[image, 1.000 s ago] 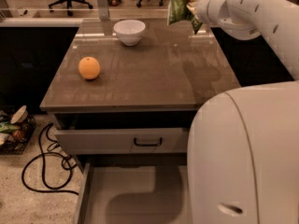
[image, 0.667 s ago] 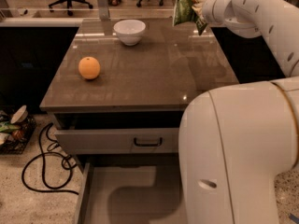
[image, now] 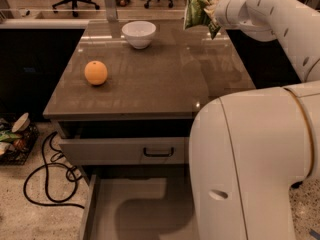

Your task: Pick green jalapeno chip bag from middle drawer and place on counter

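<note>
- Above the counter's (image: pixel 150 89) far right edge, the gripper (image: pixel 212 10) is opening, with the green bag (image: pixel 195 8) still at its fingers in the air, about where it hung a moment ago, perhaps slightly lower.
- Orange (image: pixel 95 72) and white bowl (image: pixel 138 33) sit on the counter, unmoved.
- Arm's white body (image: pixel 250 164) fills the lower right as before, hiding the right part of the open middle drawer (image: pixel 130 209) and of the handled drawer (image: pixel 120 151) above it.
- Middle drawer's front is cut off at the bottom edge.
- Exactly where gripper meets bag is hard to make out.
</note>
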Controlling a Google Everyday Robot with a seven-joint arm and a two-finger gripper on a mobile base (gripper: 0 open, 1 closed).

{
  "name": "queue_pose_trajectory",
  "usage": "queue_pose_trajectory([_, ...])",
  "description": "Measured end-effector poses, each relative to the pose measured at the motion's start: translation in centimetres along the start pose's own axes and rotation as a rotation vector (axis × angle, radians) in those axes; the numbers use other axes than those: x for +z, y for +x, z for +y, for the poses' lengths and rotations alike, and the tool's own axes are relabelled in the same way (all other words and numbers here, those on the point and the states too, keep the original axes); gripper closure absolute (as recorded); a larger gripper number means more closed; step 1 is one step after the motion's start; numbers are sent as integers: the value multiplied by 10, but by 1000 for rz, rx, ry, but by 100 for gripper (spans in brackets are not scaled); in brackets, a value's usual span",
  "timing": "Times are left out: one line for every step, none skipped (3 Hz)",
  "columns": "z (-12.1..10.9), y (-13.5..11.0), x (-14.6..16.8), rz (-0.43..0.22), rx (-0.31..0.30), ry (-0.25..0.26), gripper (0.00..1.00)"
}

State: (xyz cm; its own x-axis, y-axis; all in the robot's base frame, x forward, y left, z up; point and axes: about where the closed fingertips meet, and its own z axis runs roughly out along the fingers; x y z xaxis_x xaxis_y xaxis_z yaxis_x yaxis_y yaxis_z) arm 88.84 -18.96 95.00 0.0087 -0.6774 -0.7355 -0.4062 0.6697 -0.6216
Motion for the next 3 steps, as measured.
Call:
queue_pose_trajectory([2, -1, 2, -1, 0, -3, 35])
queue_pose_trajectory([5, -1, 4, -2, 0, -7, 12])
queue_pose_trajectory([7, -2, 6, -3, 0, -10, 0])
